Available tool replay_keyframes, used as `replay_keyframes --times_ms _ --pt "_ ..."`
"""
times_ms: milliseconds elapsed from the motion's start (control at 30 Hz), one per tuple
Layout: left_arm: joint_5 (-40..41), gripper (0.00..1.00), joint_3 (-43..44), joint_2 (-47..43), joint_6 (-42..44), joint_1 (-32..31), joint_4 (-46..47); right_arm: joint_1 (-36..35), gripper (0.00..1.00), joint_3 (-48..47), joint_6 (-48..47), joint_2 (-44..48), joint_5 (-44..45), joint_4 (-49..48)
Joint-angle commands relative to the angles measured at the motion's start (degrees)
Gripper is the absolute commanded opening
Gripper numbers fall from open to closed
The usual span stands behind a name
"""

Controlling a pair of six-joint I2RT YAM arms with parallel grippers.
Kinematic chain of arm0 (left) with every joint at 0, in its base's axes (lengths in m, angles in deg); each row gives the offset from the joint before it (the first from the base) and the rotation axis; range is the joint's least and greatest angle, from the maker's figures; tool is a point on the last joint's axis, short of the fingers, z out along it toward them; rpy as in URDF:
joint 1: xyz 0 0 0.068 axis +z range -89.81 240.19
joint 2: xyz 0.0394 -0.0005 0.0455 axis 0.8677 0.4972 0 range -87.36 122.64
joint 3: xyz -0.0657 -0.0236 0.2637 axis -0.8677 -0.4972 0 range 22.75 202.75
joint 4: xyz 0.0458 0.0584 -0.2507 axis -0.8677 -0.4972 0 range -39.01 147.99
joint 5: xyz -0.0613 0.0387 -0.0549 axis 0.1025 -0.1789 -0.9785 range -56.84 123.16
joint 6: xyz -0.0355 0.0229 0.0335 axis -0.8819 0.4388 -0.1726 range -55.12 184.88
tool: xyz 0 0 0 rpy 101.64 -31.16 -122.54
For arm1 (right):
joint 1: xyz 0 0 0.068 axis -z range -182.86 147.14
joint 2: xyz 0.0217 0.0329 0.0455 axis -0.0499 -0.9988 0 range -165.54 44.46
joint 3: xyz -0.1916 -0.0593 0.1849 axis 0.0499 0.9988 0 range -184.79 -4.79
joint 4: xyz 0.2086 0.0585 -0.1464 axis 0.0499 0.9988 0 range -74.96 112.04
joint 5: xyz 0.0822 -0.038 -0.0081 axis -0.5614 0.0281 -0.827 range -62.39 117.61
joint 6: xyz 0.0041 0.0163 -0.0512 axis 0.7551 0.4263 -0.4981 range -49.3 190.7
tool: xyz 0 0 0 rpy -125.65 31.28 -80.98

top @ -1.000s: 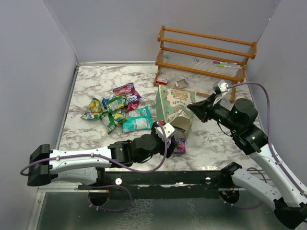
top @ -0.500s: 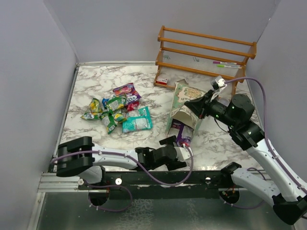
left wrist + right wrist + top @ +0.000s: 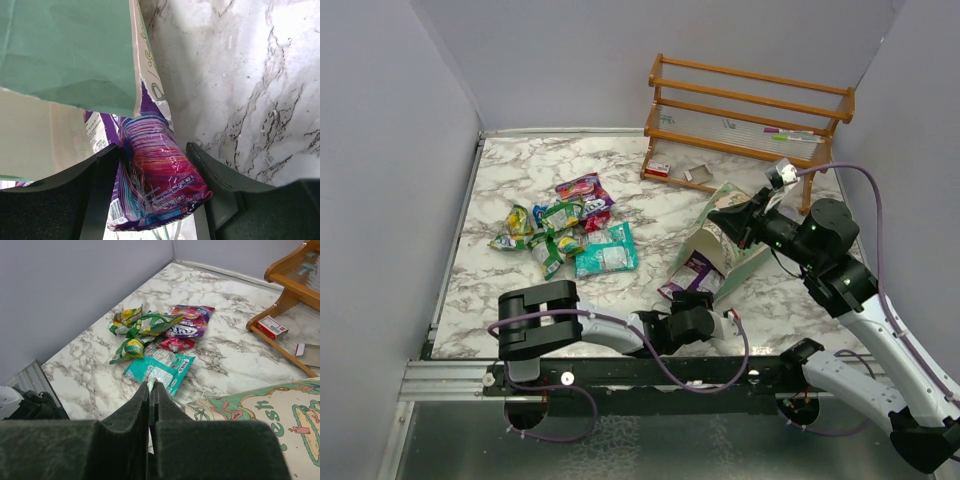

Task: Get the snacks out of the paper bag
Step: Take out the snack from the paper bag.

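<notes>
Paper bag (image 3: 718,238) leans over at the right of the table (image 3: 520,290), raised by one upper edge, its mouth turned down toward the near side. Well apart to its left lies the heap of snacks (image 3: 565,230) already out. One purple-red packet (image 3: 160,185) sticks half out of the bag's mouth, resting on the marble. The right pincer (image 3: 151,387) is pressed together on the thin paper edge. The left pincer (image 3: 152,150) stands wide, one finger on either side of that packet, not visibly squeezing it.

Likely trouble: the bag hangs from a narrow pinch of paper, so it may tear or slide free and drop over the packet. The crinkly film could slip as the left fingers close. A pull could also drag the bag along, since the packet's far end sits under the paper wall.

Only this one packet shows in the bag; whatever lies deeper is hidden.
</notes>
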Motion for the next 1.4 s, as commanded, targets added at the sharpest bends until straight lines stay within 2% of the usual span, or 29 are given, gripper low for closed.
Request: replay_keyframes --times_ms 0,200,333,433,667,767,900,1067,1200,1367 --pt "-1.69 0.57 0.23 -4.78 -0.43 -0.37 -1.37 0.04 0.02 -1.37 -0.45 2.09 0.09 -2.34" --pt "-8.6 0.74 0.74 -9.97 -5.01 -0.42 -10.52 0.03 0.02 -1.38 -0.96 1.68 0.3 -2.19" --pt "-12.32 0.75 0.72 -12.8 -7.88 -0.16 -13.44 0.03 0.02 -1.61 -0.97 1.34 0.09 -2.23" --pt "-12.43 0.72 0.62 -13.16 -7.94 -0.03 -14.24 0.03 0.02 -1.68 -1.05 1.32 -0.13 -2.42" --pt "-15.31 0.56 2.98 -12.06 -7.92 0.69 -18.3 0.03 0.02 -2.11 -0.84 1.59 -0.16 -1.96" --pt "-15.62 0.34 2.73 -11.91 -8.55 1.06 -17.59 0.03 0.02 -2.34 -0.86 1.74 -0.05 -1.32" --pt "-12.23 0.3 2.66 -10.71 -8.34 1.53 -15.54 0.03 0.02 -2.01 -0.77 2.32 0.04 -1.61" --pt "-10.9 0.14 4.08 -10.46 -8.19 1.73 -15.52 0.03 0.02 -2.0 -0.84 2.38 0.4 -1.31" --pt "-14.26 0.01 5.22 -13.45 -9.58 1.66 -18.13 0.03 0.02 -1.92 -1.5 2.67 2.14 -0.23" --pt "-16.29 0.0 7.28 -18.52 -11.99 1.32 -22.38 0.03 0.02 -0.96 -2.04 3.73 5.88 0.43"
